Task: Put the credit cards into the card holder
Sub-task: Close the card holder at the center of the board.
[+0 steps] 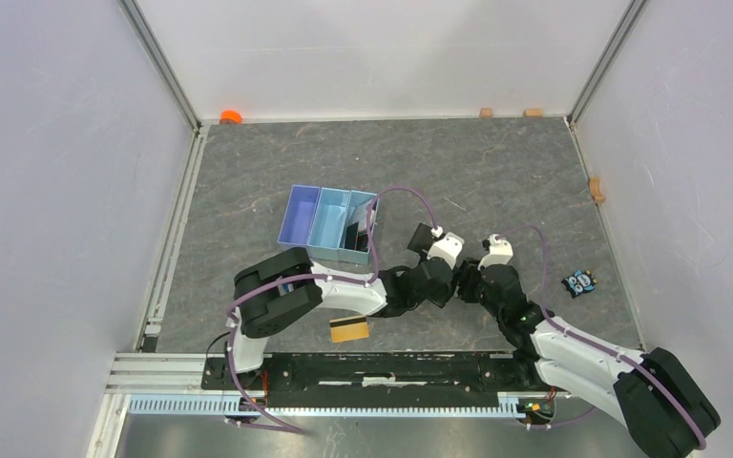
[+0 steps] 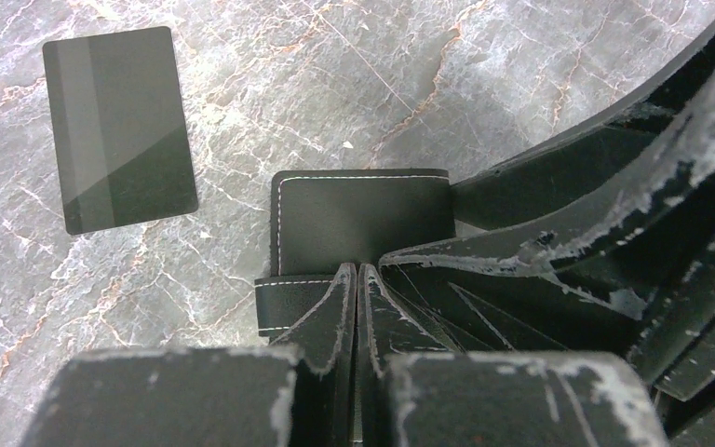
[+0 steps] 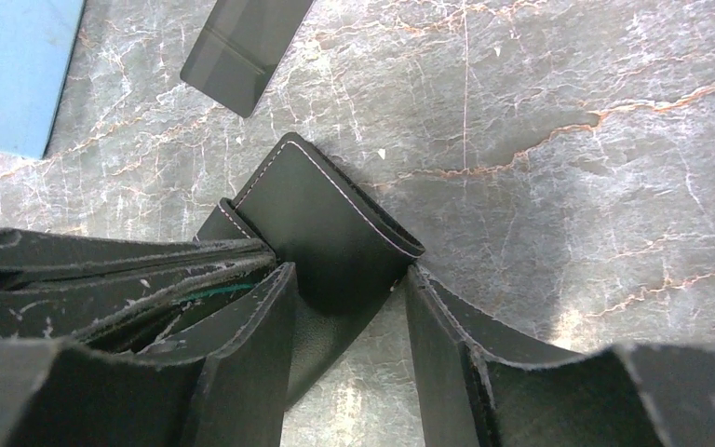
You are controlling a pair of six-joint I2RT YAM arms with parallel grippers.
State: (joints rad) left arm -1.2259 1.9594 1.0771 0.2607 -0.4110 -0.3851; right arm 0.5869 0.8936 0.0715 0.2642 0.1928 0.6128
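From the top view, I judge I am on the opening step. My left gripper (image 1: 439,279) and right gripper (image 1: 470,280) meet nose to nose at the centre of the frame, and the card holder (image 2: 363,219) is hidden between them. Both arms reach in low from the bottom edge with their elbows bent outward. A gold card (image 1: 348,329) lies under my left forearm, and a black card (image 1: 427,235) lies just above the grippers, beside the blue tray (image 1: 329,221). I see no card in either gripper.

In the left wrist view, my fingers are pressed together at lower centre, pinching the holder partway along, at its strap (image 2: 289,303). The holder lies flat on the table, and the black card sits well apart at upper left.

In the right wrist view, the holder runs diagonally through the centre. My right jaws stand apart on either side of it, and one corner touches the right-hand finger (image 3: 447,335). I cannot tell whether they are actually squeezing it.

Next I need to part the flap from the body. One gripper must pin the holder while the other peels, pulling gently so the pinched part does not slip. That has to come before I fetch a card.
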